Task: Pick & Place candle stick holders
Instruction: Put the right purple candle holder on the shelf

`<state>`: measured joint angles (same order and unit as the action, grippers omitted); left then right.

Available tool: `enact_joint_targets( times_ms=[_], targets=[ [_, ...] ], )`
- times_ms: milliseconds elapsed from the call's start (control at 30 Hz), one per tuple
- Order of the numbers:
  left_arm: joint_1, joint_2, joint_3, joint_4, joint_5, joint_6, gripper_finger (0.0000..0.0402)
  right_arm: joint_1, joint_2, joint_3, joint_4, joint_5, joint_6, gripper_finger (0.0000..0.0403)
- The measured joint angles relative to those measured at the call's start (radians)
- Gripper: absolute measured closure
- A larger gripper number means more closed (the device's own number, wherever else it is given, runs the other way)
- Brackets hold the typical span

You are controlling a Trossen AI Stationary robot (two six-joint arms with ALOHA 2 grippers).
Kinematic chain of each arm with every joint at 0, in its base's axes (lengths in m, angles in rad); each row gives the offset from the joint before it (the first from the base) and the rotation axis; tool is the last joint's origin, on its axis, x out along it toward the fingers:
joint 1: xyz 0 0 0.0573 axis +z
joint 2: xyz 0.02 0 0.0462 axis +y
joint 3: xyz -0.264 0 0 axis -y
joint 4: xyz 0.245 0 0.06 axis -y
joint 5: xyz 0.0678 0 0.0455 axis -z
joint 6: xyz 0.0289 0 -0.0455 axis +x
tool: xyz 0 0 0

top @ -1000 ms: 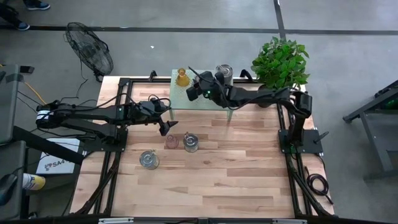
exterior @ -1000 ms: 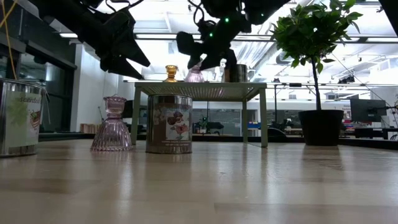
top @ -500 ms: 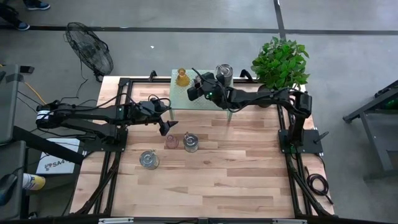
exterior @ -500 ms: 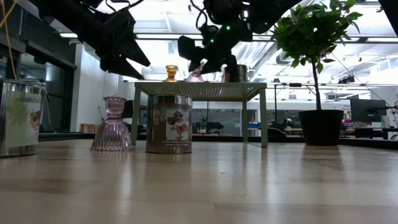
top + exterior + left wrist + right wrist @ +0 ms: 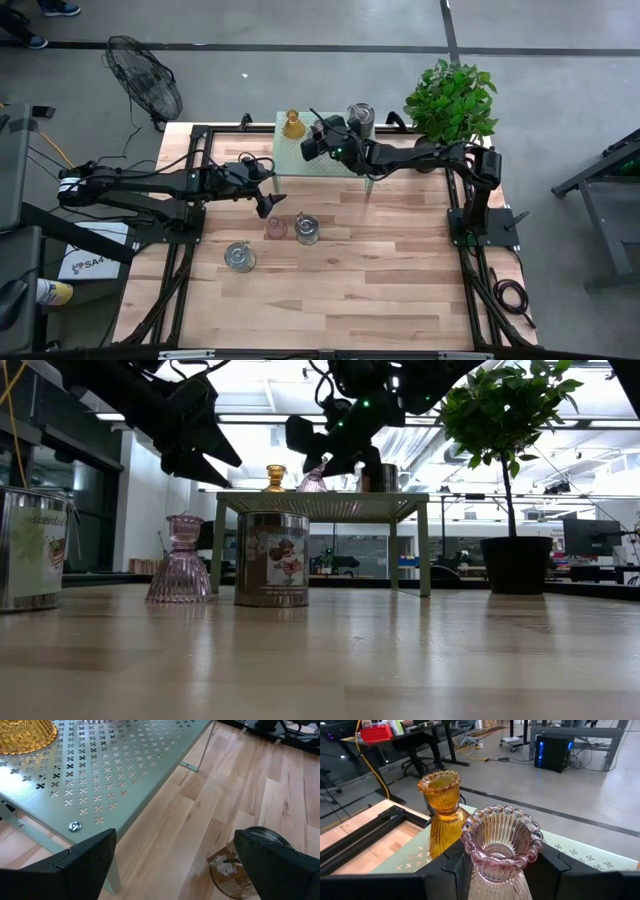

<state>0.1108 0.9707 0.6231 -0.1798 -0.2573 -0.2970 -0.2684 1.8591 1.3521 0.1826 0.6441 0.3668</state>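
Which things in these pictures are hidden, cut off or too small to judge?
- Pale pink ribbed glass holder between the right gripper's fingers: its base is cut off by the right wrist picture's edge, so whether it rests on the pale green perforated stand is unclear.
- High view: the right arm covers this holder.
- Silvery metal tin in the left wrist view: partly hidden by the open left gripper's finger.

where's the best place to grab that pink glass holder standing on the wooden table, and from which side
Grip the pink glass holder at its narrow waist, under the flared rim. It stands upright with a wide ribbed base, so the left gripper beside it should probably descend from above, one finger on either side.
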Motion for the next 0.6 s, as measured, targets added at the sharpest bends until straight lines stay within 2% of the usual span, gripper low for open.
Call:
enact_joint_targets(
  times_ms=[267, 600],
  targets=[
    [0.000, 0.000, 0.000, 0.000, 0.000, 0.000, 0.0005, 0.000, 0.000, 0.000, -0.006, -0.048, -0.035, 0.0263],
    [0.000, 0.000, 0.000, -0.002, 0.001, 0.000, 0.0005, 0.000, 0.000, 0.000, -0.015, -0.056, -0.087, 0.0263]
  ],
)
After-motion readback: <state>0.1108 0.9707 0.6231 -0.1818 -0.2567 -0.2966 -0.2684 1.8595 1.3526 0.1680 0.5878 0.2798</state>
